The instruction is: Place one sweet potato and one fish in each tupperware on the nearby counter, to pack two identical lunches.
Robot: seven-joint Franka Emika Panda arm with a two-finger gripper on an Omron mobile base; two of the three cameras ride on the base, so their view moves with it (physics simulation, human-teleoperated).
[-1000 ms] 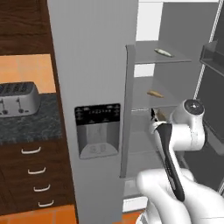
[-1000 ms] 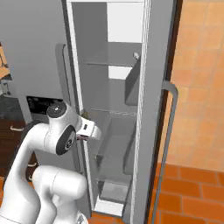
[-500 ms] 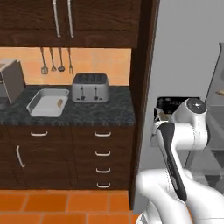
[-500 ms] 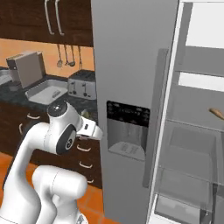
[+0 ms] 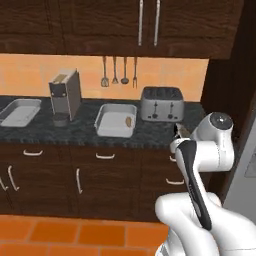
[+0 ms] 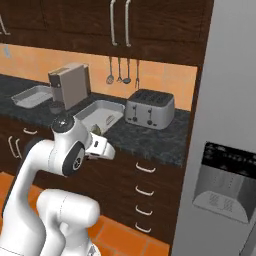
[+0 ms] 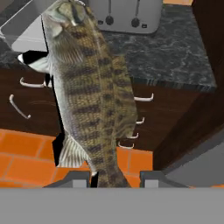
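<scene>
One long, brown-and-olive striped fish (image 7: pixel 89 87) hangs pinched by its tail end between the two dark tips of the claw (image 7: pixel 114 177), its long axis running away from the hand toward 12 o'clock in the hand view, head far from the fingers and leaning slightly toward 11. A second ago both base views faced the open grey fridge; now they face the black speckled stone surface (image 5: pixel 150 132) with dark wooden cabinet fronts, so the base has driven round and the fish has come with it — the fetch looks done and the carry is nearly at its goal. In the left base view a shallow pale tupperware tray (image 5: pixel 116 120) lies at about 10 o'clock from the white arm, with a small tan oblong, probably a sweet potato (image 5: pixel 128 121), already in it; a second pale tray (image 5: pixel 20 111) lies well apart at 9 o'clock, beyond the boxy grey coffee machine (image 5: pixel 66 95). A silver toaster (image 5: pixel 160 104) stands just beside the nearer tray.
</scene>
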